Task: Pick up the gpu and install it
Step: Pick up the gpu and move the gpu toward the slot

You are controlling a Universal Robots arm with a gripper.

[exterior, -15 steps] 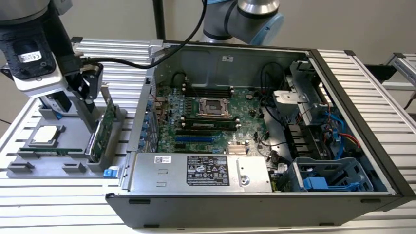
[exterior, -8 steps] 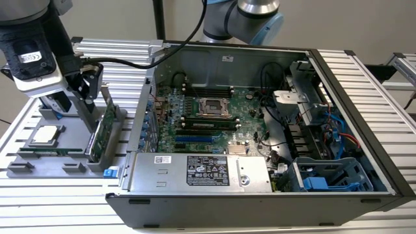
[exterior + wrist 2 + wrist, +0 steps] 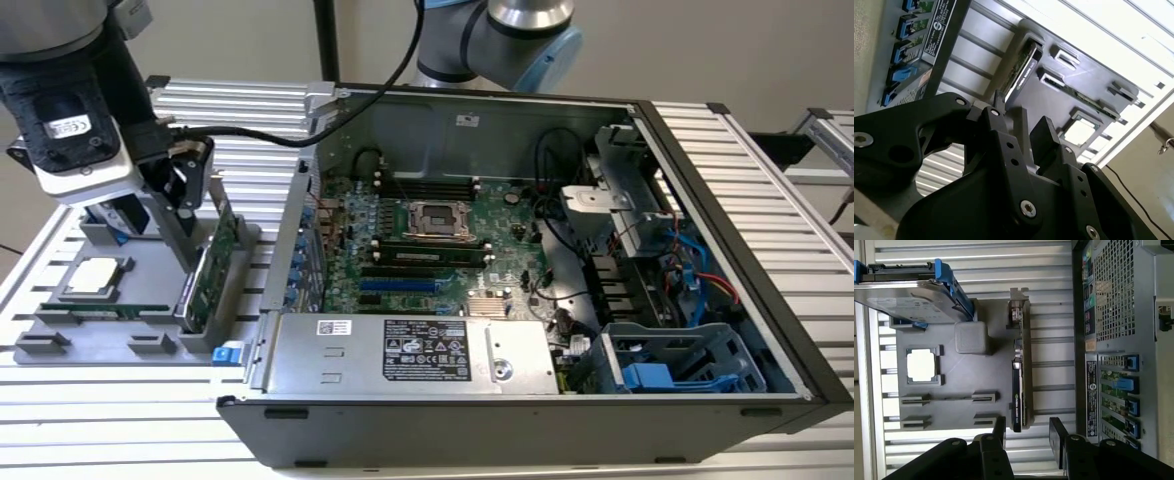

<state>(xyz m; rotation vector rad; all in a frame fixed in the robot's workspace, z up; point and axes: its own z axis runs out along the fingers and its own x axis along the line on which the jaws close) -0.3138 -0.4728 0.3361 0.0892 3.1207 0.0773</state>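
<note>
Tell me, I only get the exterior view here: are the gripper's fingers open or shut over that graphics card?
Observer: Open. In the first wrist view the gripper has its fingers spread, and the graphics card, standing on edge in the gray holder, lines up with the gap.
Operator: Is either finger touching it?
Observer: Not that I can see; a gap shows on each side of the card's near end.
Operator: Where's its metal bracket?
Observer: The metal bracket is at the end away from the gripper.
</note>
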